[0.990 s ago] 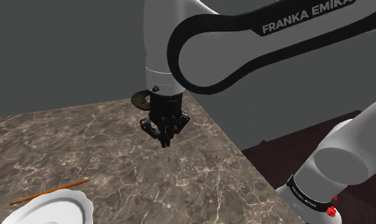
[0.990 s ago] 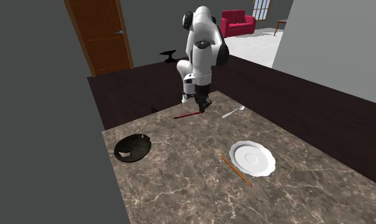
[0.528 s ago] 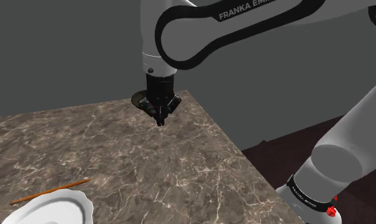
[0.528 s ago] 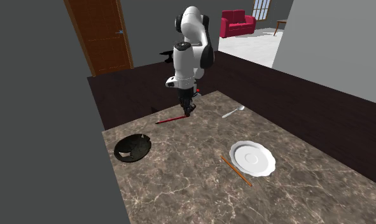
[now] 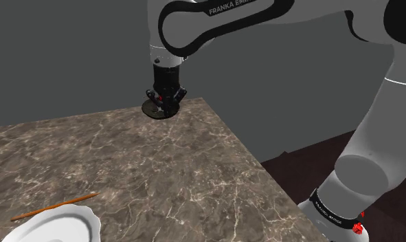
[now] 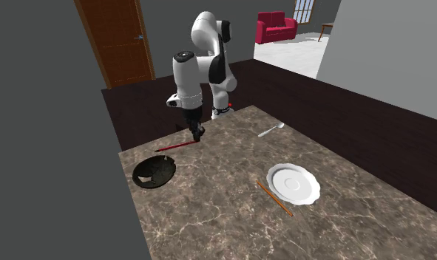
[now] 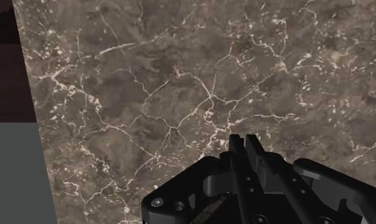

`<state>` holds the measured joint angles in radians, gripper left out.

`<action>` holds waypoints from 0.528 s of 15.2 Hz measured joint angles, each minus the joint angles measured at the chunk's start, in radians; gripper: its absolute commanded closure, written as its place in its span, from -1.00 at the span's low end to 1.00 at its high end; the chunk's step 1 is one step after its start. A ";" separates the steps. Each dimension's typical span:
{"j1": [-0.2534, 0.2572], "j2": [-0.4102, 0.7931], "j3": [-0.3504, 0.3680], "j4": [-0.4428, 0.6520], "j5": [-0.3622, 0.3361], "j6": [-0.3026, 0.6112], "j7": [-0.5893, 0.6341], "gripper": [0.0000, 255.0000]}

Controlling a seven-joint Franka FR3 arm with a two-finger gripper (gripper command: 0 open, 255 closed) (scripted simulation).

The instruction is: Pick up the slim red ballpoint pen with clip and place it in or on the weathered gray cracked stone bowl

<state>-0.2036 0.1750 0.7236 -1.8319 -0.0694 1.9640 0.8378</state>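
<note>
**A:** Where is the red pen (image 6: pixel 176 145) in the second exterior view?

**B:** It hangs over the marble table (image 6: pixel 209 203), held at its right end by the gripper (image 6: pixel 197 134). Its free end points left. The dark, cracked bowl (image 6: pixel 153 172) sits nearer the camera by the table's left edge, and the pen is not touching it.

**A:** And the shoulder view?

**B:** There the gripper (image 5: pixel 166 104) hangs right at the bowl (image 5: pixel 150 108), by the table's far edge. I cannot tell how high above it.

**A:** The wrist view?

**B:** The black fingers (image 7: pixel 236 153) are pinched together over bare marble. I judge them clenched on the pen's end.

**A:** How should it finish well?

**B:** Bring the pen's middle, not the gripper, over the bowl, because a pen held by one end will tip when freed. Lower it level, close to the rim, and only then let go.
</note>
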 measured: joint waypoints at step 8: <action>0.032 0.267 -0.077 0.346 -0.148 -0.126 -0.054 1.00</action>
<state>-0.1713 0.4419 0.6465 -1.4856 -0.2170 1.8383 0.7840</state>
